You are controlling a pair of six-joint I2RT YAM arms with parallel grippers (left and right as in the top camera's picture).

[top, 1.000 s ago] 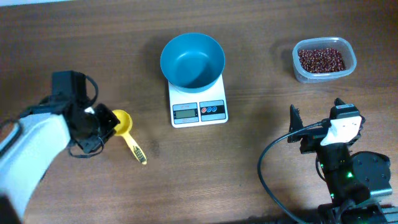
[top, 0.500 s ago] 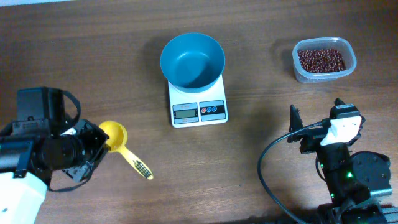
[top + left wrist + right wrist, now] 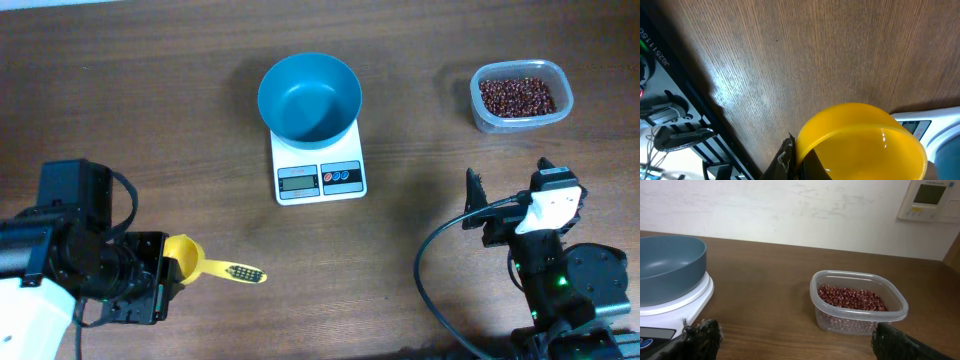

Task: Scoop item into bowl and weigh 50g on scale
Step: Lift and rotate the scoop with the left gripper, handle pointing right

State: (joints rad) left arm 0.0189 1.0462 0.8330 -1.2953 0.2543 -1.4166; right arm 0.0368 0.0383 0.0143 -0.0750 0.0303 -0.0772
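Note:
The teal-blue bowl (image 3: 310, 97) stands empty on the white scale (image 3: 320, 178) at the table's middle back; both also show in the right wrist view, the bowl (image 3: 667, 267) on the scale (image 3: 685, 302). The dark reddish-brown beans (image 3: 516, 95) lie in a clear tub (image 3: 482, 115) at the back right, and also show in the right wrist view (image 3: 850, 297). My left gripper (image 3: 165, 268) at the front left is shut on the cup of a yellow scoop (image 3: 188, 260), whose handle points right. The cup (image 3: 860, 142) is empty. My right gripper (image 3: 507, 178) is open and empty, in front of the tub (image 3: 860, 315).
In the left wrist view a corner of the scale (image 3: 917, 125) and the bowl's edge (image 3: 951, 162) show past the scoop. A wall with a white control panel (image 3: 932, 200) rises behind the table's far edge. Cables trail behind the right arm (image 3: 555, 270).
My left gripper has moved toward the table's front with the yellow scoop. The scoop's handle has swung to point right. The right arm has not moved.

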